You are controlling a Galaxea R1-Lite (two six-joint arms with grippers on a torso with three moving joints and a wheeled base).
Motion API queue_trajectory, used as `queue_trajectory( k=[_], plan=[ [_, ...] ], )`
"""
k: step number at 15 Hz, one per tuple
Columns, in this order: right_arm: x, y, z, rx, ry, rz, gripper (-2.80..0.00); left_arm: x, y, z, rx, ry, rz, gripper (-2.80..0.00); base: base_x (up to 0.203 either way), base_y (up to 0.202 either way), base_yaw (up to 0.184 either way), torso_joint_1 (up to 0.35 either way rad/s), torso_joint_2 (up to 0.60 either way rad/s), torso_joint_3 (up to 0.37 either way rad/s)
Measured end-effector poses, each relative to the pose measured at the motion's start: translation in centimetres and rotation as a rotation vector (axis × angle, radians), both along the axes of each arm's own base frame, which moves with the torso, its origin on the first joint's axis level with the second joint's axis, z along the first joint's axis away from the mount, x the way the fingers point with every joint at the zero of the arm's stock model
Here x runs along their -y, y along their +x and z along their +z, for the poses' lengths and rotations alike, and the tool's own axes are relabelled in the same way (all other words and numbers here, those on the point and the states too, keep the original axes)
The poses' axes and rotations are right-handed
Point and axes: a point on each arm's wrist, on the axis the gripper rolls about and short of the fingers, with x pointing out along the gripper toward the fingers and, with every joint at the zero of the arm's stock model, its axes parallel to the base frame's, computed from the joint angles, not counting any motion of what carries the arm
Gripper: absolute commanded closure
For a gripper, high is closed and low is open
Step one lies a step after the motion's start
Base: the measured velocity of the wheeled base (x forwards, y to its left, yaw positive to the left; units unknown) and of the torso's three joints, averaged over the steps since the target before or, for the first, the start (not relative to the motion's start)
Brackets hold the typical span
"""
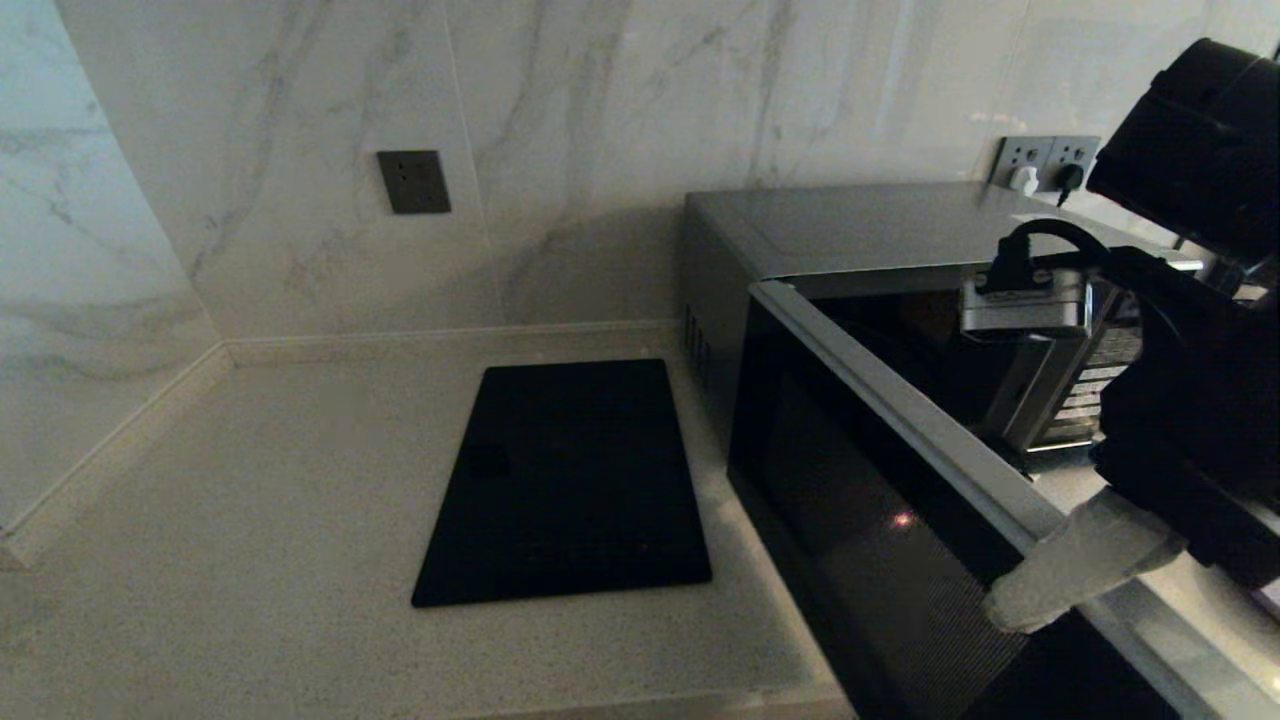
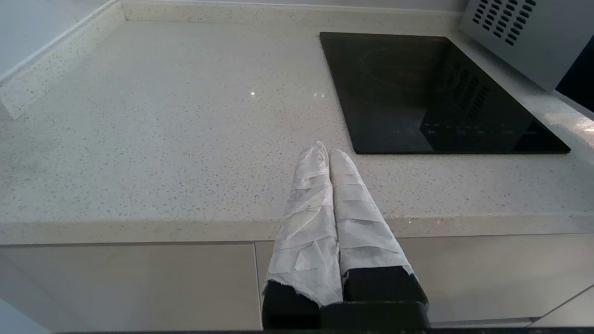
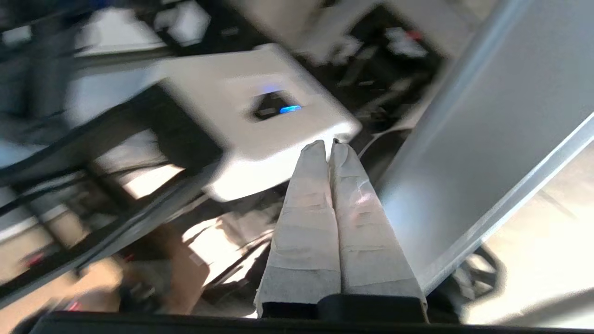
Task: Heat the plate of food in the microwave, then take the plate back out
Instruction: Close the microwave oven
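Note:
The silver-grey microwave [image 1: 870, 225] stands at the right of the counter, and its black glass door [image 1: 860, 520] is swung out toward me. The inside behind the door is dark, and the plate of food is hidden from every view. My right gripper [image 1: 997, 608], its fingers wrapped in white, is shut with nothing in it and lies against the door's outer end. In the right wrist view that gripper [image 3: 327, 144] sits beside the door's silver edge [image 3: 487, 153]. My left gripper [image 2: 325, 149] is shut and empty, hanging in front of the counter's front edge, left of the microwave [image 2: 519, 37].
A flat black glass cooktop [image 1: 570, 480] [image 2: 431, 93] lies in the speckled counter left of the microwave. A dark wall socket [image 1: 413, 181] is on the marble back wall. Plugged outlets [image 1: 1045, 160] sit behind the microwave.

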Motion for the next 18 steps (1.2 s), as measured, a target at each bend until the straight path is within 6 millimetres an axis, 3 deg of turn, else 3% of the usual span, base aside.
queue_trajectory(
  k=[8, 18],
  plan=[
    [3.6, 0.5, 1.0, 0.134, -0.121, -0.205, 0.0, 0.0, 0.0, 0.0, 0.0, 0.0, 0.0, 0.0, 0.0, 0.0, 0.0, 0.0, 0.0, 0.0],
    [8.2, 2.2, 1.2, 0.156, -0.153, -0.452, 0.0, 0.0, 0.0, 0.0, 0.0, 0.0, 0.0, 0.0, 0.0, 0.0, 0.0, 0.0, 0.0, 0.0]
  ],
)
